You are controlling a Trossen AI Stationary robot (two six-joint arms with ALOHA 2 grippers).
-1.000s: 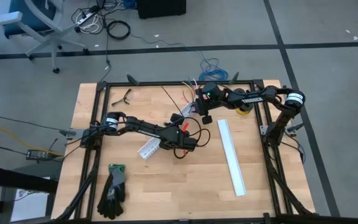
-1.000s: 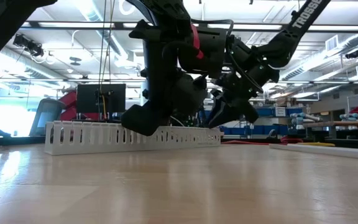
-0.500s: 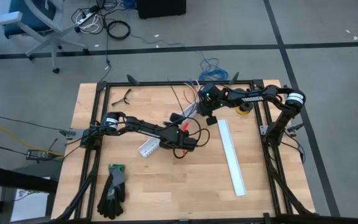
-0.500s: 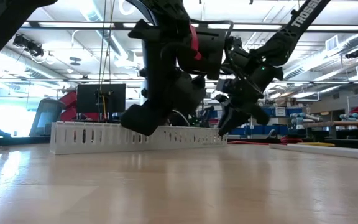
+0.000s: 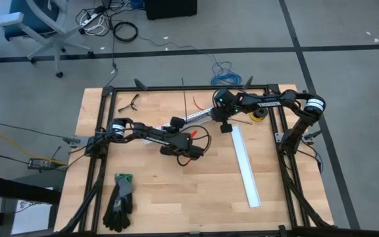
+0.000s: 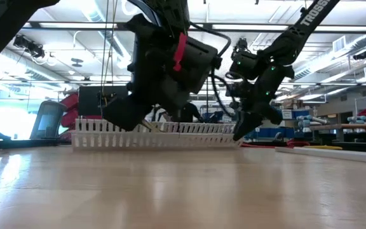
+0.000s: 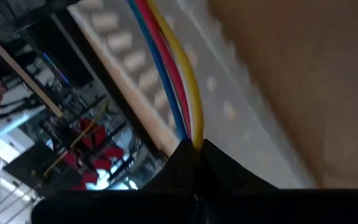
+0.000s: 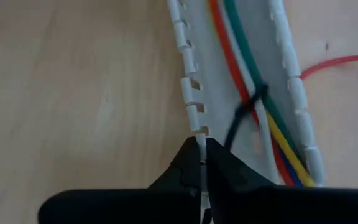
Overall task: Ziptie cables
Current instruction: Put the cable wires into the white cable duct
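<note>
Even overhead light falls on the table [image 5: 176, 197], shadows soft. From table height, ceiling strip lights [image 6: 88, 9] glare and the arms show as dark silhouettes (backlit). The left wrist picture is motion-smeared, its channel blurred.

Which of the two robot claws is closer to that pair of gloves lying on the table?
The left. The left gripper sits near the table's middle, up and to the right of the gloves in the overhead view. The right gripper is farther off, at the white channel's far end.
</note>
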